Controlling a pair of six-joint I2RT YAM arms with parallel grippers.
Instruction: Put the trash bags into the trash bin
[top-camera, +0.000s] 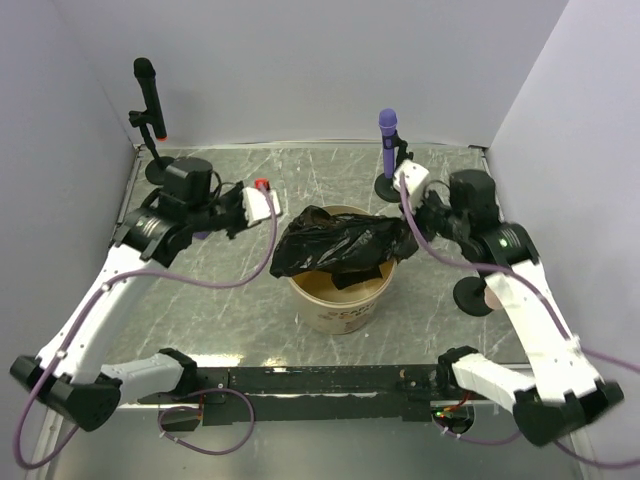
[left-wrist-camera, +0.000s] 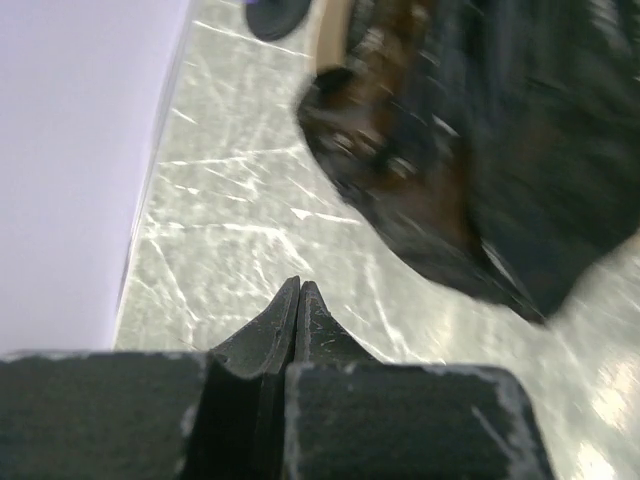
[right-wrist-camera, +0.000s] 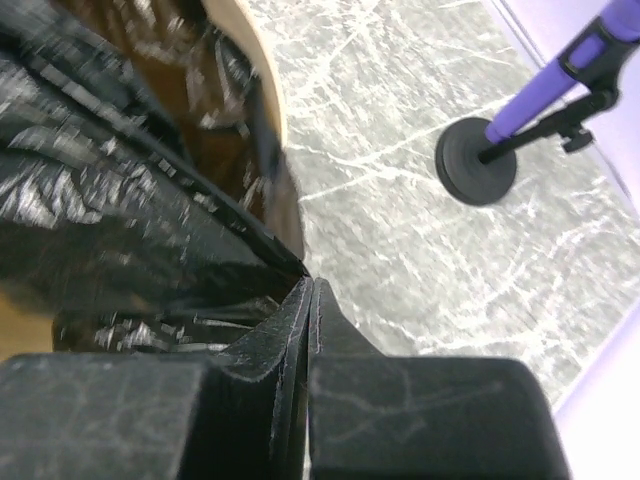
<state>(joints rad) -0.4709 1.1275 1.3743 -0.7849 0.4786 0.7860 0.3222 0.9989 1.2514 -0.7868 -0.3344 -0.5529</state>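
Observation:
A glossy black trash bag (top-camera: 338, 244) lies crumpled over the mouth of the tan trash bin (top-camera: 345, 305) and hangs over its rim. My left gripper (top-camera: 268, 205) hovers left of the bin. In the left wrist view that gripper (left-wrist-camera: 298, 286) is shut and empty, with the bag (left-wrist-camera: 490, 150) up and to its right. My right gripper (top-camera: 408, 192) hovers at the bin's right rim. In its own view it (right-wrist-camera: 311, 283) is shut, and the bag's edge (right-wrist-camera: 130, 210) is pinched between the fingertips. The bin wall (right-wrist-camera: 262, 90) rises behind.
A purple microphone on a stand (top-camera: 387, 130) stands behind the bin, its round base (right-wrist-camera: 478, 160) close to my right gripper. A black microphone stand (top-camera: 148, 95) is at the back left. Another black round base (top-camera: 473, 296) sits right of the bin. Walls close in three sides.

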